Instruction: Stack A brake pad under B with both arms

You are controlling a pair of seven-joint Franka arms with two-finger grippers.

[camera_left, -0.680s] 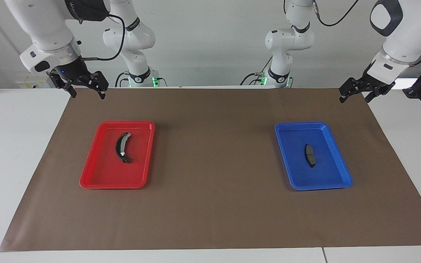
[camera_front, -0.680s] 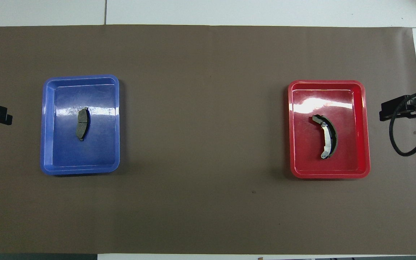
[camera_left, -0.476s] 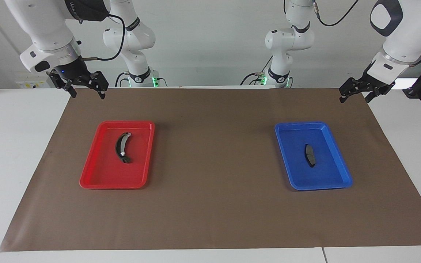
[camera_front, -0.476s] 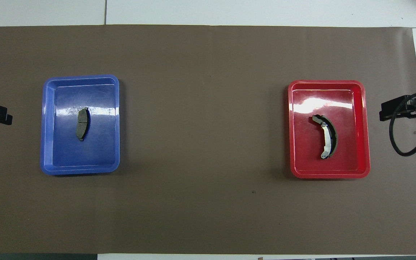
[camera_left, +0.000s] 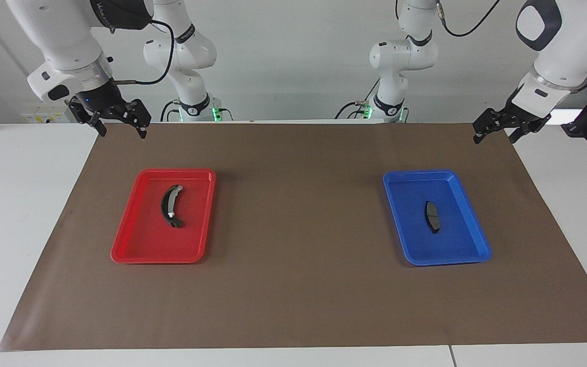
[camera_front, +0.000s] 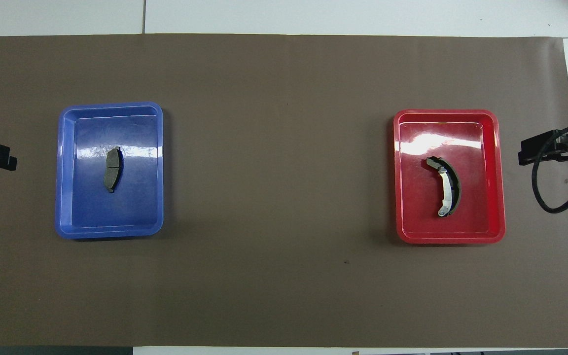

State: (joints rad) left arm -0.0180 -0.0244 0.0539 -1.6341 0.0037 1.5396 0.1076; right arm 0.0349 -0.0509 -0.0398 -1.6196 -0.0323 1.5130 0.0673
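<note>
The A brake pad, small, flat and dark, lies in the blue tray toward the left arm's end of the table; it also shows in the overhead view. B, the longer crescent piece with a silvery strip, lies in the red tray; it also shows in the overhead view. My left gripper hangs open and empty over the mat's edge near the blue tray. My right gripper hangs open and empty over the mat's corner near the red tray. Both arms wait.
A brown mat covers the white table. The blue tray and the red tray stand well apart on it. A black cable loops from the right arm over the mat's end.
</note>
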